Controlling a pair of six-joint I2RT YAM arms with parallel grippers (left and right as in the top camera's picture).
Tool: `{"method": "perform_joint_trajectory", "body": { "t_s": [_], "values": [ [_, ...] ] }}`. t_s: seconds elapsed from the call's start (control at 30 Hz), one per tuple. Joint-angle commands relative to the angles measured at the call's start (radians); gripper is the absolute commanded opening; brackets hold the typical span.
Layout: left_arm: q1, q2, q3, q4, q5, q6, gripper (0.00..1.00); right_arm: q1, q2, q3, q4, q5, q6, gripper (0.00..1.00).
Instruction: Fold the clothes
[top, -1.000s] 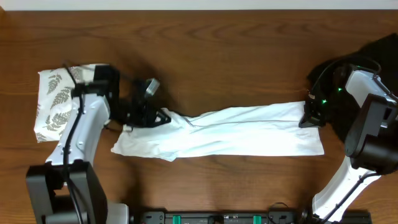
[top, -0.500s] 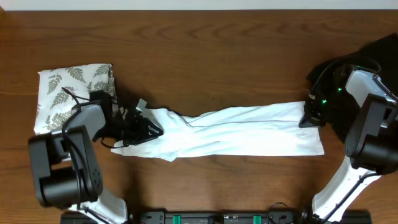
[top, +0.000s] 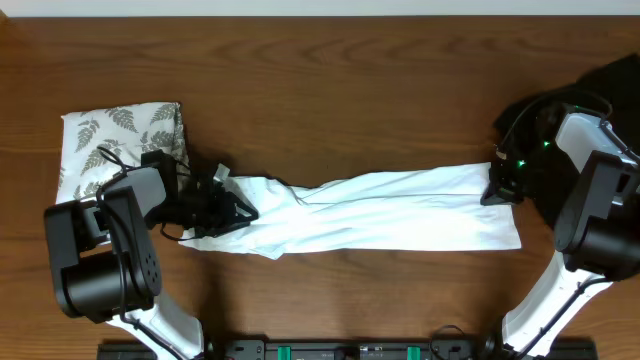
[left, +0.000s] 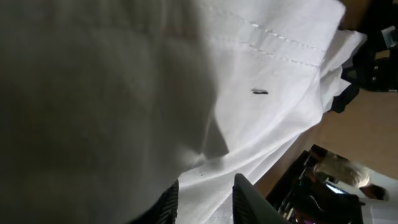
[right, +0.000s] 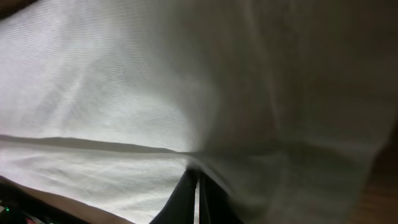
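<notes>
A white cotton T-shirt (top: 390, 215) lies bunched into a long, narrow strip across the middle of the brown wooden desk (top: 350, 90), nearer its front edge. The left gripper (top: 235, 205) sits at the strip's left end, its fingers (left: 249, 200) a little apart over the cloth; whether they pinch it cannot be told. The right gripper (top: 497, 188) has its jaws together, clamped on the right end. A white fern-print folded cloth (top: 100, 140) lies near the left edge, and a black garment (top: 610, 80) lies at the far right corner.

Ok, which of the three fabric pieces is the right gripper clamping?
The plain white T-shirt stretched across the middle; the right gripper pinches its end. The folded fern-print cloth and black garment aren't gripped.
</notes>
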Motion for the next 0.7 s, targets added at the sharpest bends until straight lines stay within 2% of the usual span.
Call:
{"method": "perform_joint_trajectory", "body": {
  "t_s": [0.0, 0.4, 0.67],
  "values": [
    [0.009, 0.018, -0.003, 0.014, -0.198, -0.032, 0.33, 0.006, -0.005, -0.013, 0.007, 0.012, 0.01, 0.04],
    [0.011, 0.018, -0.003, 0.02, -0.207, -0.04, 0.37, 0.004, -0.005, -0.013, -0.001, 0.073, 0.023, 0.05],
    [0.011, 0.018, -0.003, 0.02, -0.207, -0.043, 0.37, -0.037, -0.006, 0.036, -0.013, 0.129, 0.068, 0.14]
  ]
}}
